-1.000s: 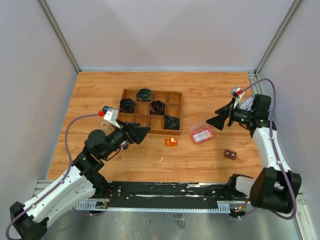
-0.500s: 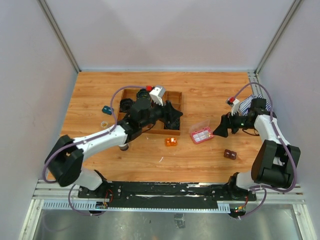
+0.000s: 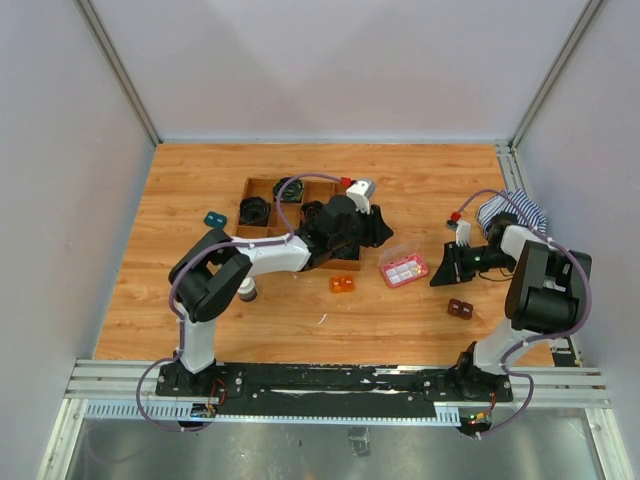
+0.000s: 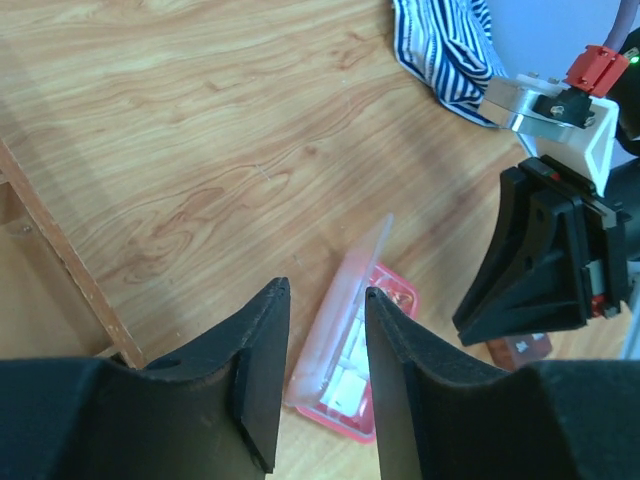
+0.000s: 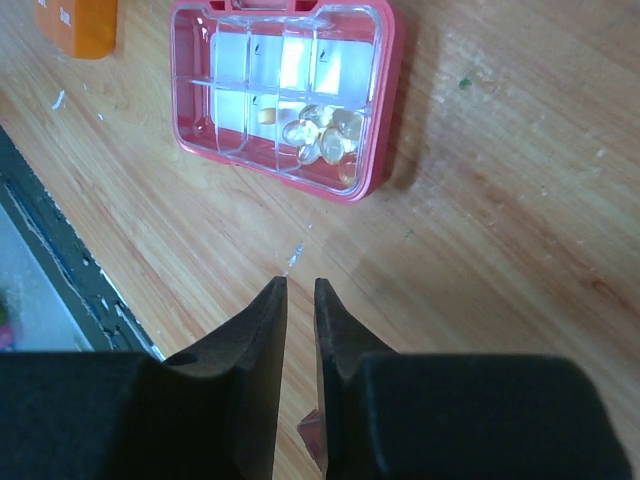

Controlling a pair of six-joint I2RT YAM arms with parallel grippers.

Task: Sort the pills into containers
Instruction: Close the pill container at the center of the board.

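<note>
The flat pink box (image 3: 404, 270) lies on the table with its clear lid standing up. Amber pills (image 5: 325, 135) sit in more than one compartment inside its pink rim (image 5: 385, 90). My left gripper (image 3: 385, 236) reaches over the wooden tray to the box's far left side. Its jaws (image 4: 326, 290) are narrowly open, and the lid (image 4: 345, 300) shows in the gap, touching neither pad. Just right of the box, my right gripper (image 3: 438, 279) points at it. It (image 5: 300, 283) is shut to a thin slit with nothing in it. A dark bottle with a white cap (image 3: 246, 291) stands by the left arm.
The wooden compartment tray (image 3: 350, 195) with black coils lies under the left arm. An orange block (image 3: 342, 284) sits left of the box, and a small brown piece (image 3: 460, 309) lies near the right gripper. A striped cloth (image 3: 512, 212) is at the right edge, a small blue item (image 3: 214, 219) far left.
The left arm swung right across the tray to the pink box, its jaws narrowing. The right gripper came down beside the box and closed from wide open.
</note>
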